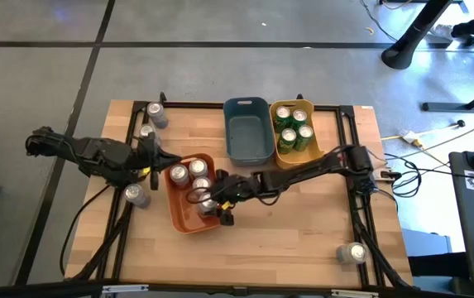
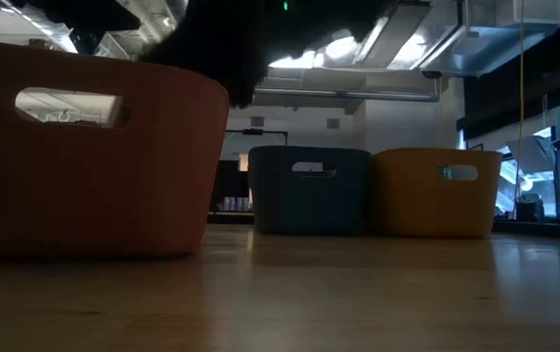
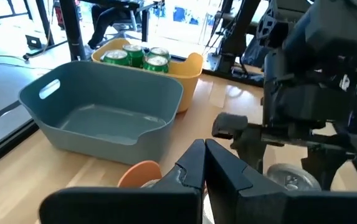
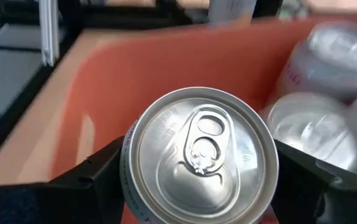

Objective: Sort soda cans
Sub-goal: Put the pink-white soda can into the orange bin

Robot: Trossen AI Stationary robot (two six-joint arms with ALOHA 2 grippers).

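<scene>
The right tool (image 4: 197,177) is clenched on a can (image 4: 200,152), one finger on each side of its body, and holds it upright over the orange bin (image 1: 179,219), at the bin's near-right part. The can's silver top and pull tab face the wrist camera squarely, so the grip looks centred.

Judgement: the step in hand is placing this can in the orange bin. To do it well, the can should go down onto bare bin floor, kept upright, and be freed only once its base is seated. The fingers need room to spread, and the cans already in the bin (image 4: 328,93) lie just beside the held can on one side. The open floor lies on the other side, toward the bin's wall, and is the safer spot.

The left tool (image 1: 155,159) rests at the orange bin's left rim with its fingers closed and nothing between them. It stands close to the right arm, so contact between the arms is a risk.

Beyond the orange bin, the blue bin (image 1: 248,132) holds nothing visible. The yellow bin (image 1: 280,159) beside it holds green cans (image 1: 294,128). Grey cans (image 1: 155,114) stand loose on the tabletop (image 1: 303,223) left of the orange bin, and one (image 1: 352,252) stands well apart to its right.
</scene>
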